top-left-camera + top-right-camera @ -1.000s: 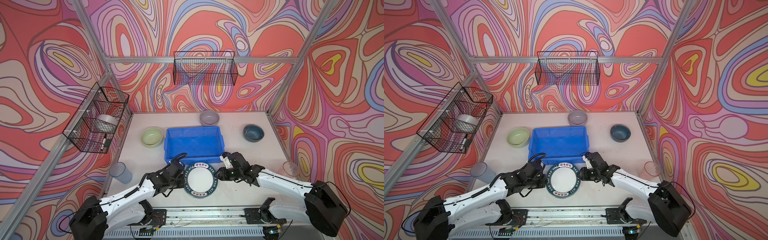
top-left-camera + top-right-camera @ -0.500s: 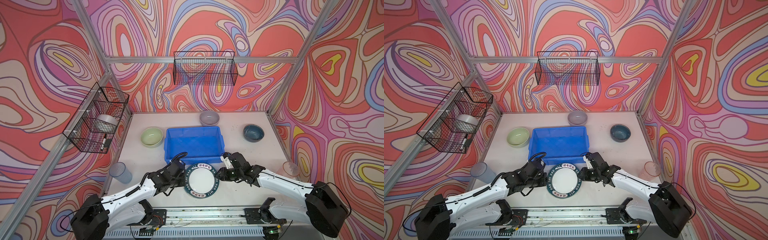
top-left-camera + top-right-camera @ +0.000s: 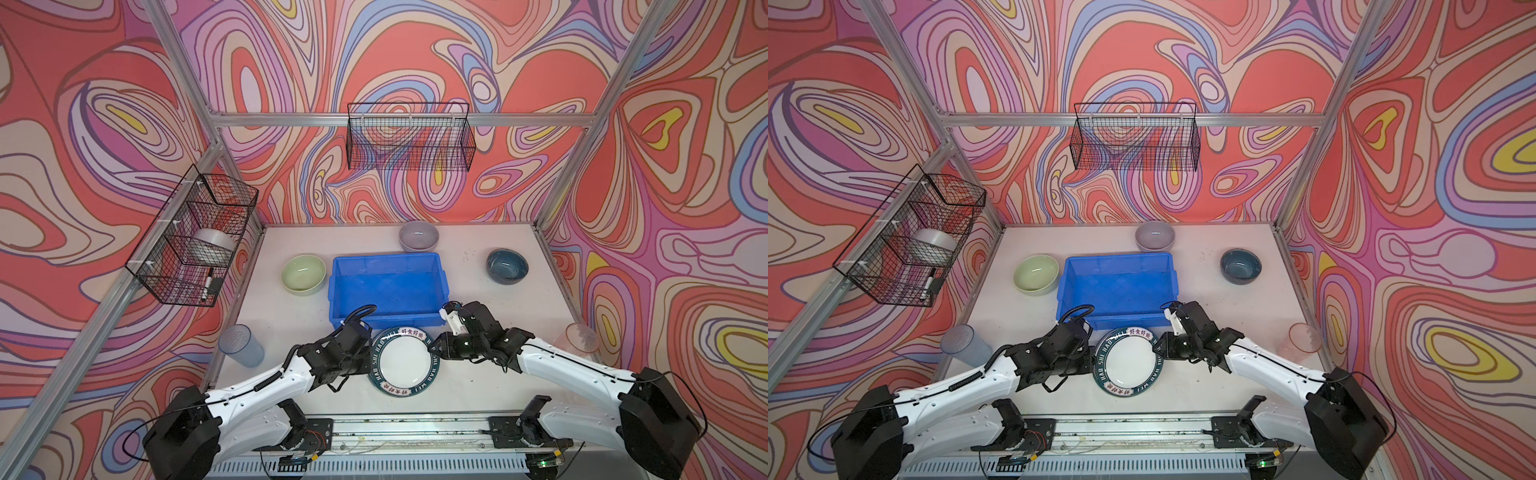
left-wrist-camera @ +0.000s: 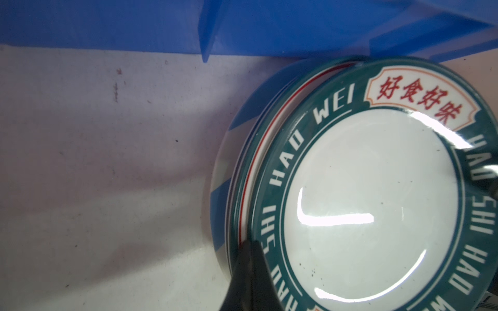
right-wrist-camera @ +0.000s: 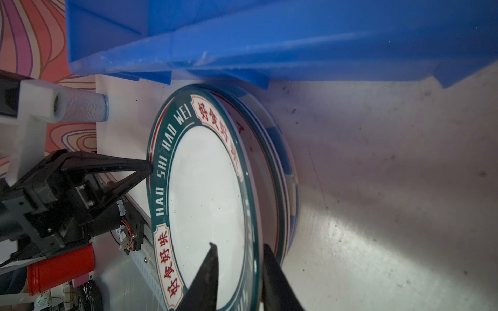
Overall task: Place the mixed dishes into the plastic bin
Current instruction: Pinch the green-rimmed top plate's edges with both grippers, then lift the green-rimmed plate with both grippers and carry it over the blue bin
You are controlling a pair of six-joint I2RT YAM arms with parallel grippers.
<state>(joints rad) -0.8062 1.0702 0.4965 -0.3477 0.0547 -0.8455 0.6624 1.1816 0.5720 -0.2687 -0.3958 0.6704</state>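
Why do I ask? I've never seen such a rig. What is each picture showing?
Two robot arms work at a table. Two pictures look down from overhead; two come from cameras on the arms' wrists. On the table stand a blue bin, a pale green bowl, a lilac bowl, a teal bowl, a blue tumbler, a pink tumbler and stacked plates. The left end effector, shut, touches the top plate's rim. The right end effector straddles that rim; whether it grips is unclear.

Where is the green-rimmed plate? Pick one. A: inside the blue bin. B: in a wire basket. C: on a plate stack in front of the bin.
C: the green-rimmed plate tops a plate stack just outside the near wall of the blue bin.
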